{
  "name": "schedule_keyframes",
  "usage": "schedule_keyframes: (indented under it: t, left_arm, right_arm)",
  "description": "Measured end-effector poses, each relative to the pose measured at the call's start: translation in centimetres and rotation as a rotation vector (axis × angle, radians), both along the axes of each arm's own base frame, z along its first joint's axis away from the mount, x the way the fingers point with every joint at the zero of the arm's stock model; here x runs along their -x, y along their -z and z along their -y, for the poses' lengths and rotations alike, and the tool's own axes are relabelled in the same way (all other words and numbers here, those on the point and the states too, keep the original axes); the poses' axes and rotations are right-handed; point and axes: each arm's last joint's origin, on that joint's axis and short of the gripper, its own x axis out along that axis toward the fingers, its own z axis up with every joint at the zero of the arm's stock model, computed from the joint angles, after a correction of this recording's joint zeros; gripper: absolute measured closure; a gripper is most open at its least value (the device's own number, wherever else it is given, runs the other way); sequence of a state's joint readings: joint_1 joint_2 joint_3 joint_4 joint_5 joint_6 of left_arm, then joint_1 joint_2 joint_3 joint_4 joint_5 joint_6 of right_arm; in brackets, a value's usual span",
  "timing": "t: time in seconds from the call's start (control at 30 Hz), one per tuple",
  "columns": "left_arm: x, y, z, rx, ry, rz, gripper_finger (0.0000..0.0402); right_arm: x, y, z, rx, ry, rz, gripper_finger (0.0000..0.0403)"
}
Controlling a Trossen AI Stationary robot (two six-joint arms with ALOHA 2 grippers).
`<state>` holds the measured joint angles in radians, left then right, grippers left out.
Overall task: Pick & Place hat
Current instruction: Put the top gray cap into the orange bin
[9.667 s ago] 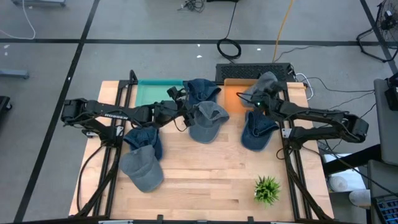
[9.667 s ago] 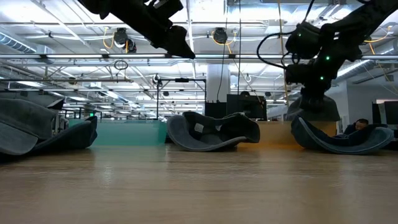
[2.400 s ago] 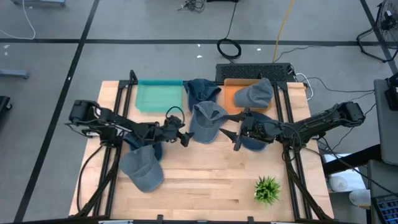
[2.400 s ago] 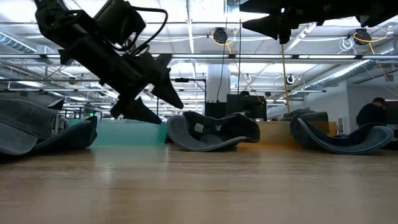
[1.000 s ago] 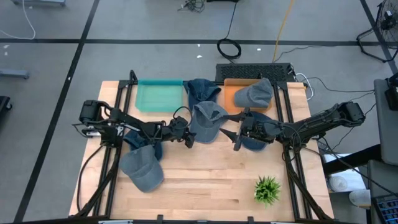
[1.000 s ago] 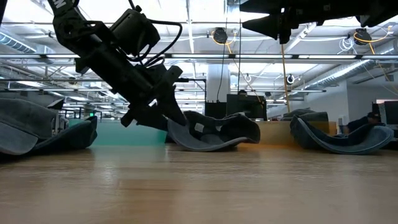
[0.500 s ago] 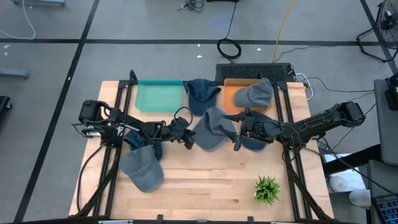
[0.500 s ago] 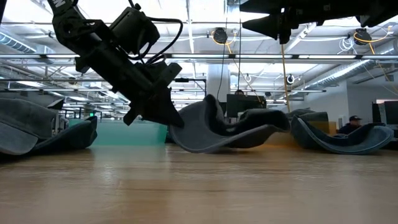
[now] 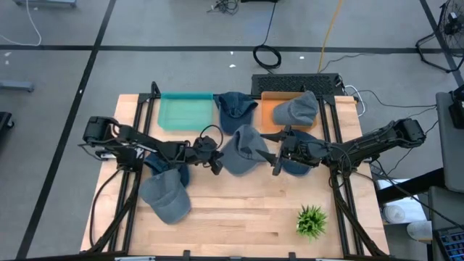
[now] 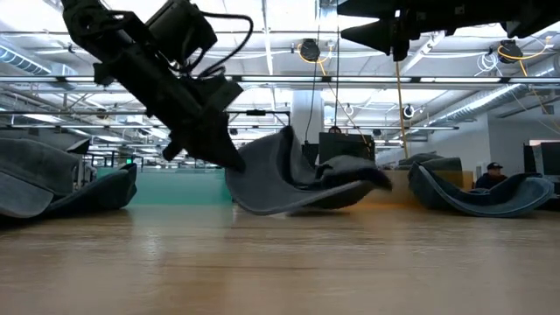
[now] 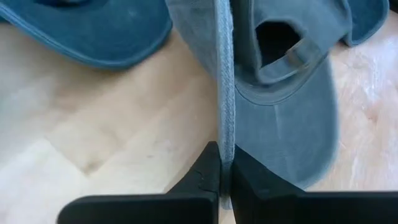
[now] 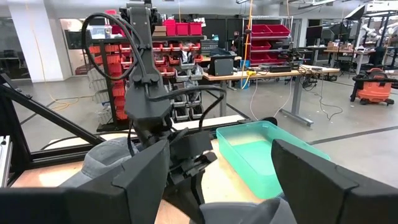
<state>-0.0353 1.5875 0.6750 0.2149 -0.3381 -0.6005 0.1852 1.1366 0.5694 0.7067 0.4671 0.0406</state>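
My left gripper [image 9: 216, 162] is shut on a grey-blue hat [image 9: 244, 152] at the table's middle. In the low view the hat [image 10: 302, 182] curls up from the gripper [image 10: 229, 157]. Whether its underside [image 10: 267, 210] is clear of the table, I cannot tell. My right gripper [image 9: 275, 161] stays open in the air right of this hat, over a dark blue hat [image 9: 301, 159]. Another grey hat [image 9: 297, 109] lies in the orange tray [image 9: 270, 116]. The green tray [image 9: 185, 112] is at the far left. My left gripper pinches a thin edge of the hat [image 11: 225, 134] between its two fingers [image 11: 208, 171], on the hat's side toward the table's left. The fingers come from the left, slanting down. The held edge stands upright, and the rest of the hat sags away to the right.
A dark blue hat [image 9: 233, 107] lies between the two trays. Near the left arm lie a dark blue hat [image 9: 170, 167] and a grey hat [image 9: 165, 197]. A small green plant [image 9: 312, 221] stands at the near right. Bare wood shows along the near edge.
My left gripper has shut on the grey-blue hat's left edge, then risen a little and drawn back toward the table's left. The hat's held edge has tipped up on end. Its body has slid a little toward the near edge.
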Motion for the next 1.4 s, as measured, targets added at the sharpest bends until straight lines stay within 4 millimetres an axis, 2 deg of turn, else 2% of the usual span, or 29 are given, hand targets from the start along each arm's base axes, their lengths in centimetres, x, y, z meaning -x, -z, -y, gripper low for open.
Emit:
schedule_keyframes:
  t: [0.37,0.67,0.93,1.17,1.27,1.4]
  left_arm:
    - [1.7,-3.9,0.7,-0.165,0.069,0.028,0.0392]
    - [3.8,-5.6,1.0,-0.308,0.023,-0.047,0.0392]
    - [4.7,-7.2,1.1,-0.442,0.012,-0.049,0.0392]
    - [5.6,-8.6,1.6,-0.634,0.019,-0.086,0.0392]
    - [6.0,-9.1,1.9,-0.705,0.024,-0.106,0.0392]
    - [6.4,-9.5,2.3,-0.774,0.039,-0.13,0.0392]
  right_arm:
    - [0.0,0.0,0.0,0.0,0.0,-0.001,0.0133]
    - [0.0,0.0,0.0,-0.022,-0.001,0.006,0.0133]
    - [0.0,-0.1,0.0,-0.027,-0.002,0.015,0.0133]
    - [0.0,-0.2,0.1,-0.046,0.001,0.035,0.0133]
    - [0.0,-0.2,0.2,-0.041,0.007,0.035,0.0126]
    - [-0.1,-0.3,0.6,-0.029,0.027,0.035,0.0097]
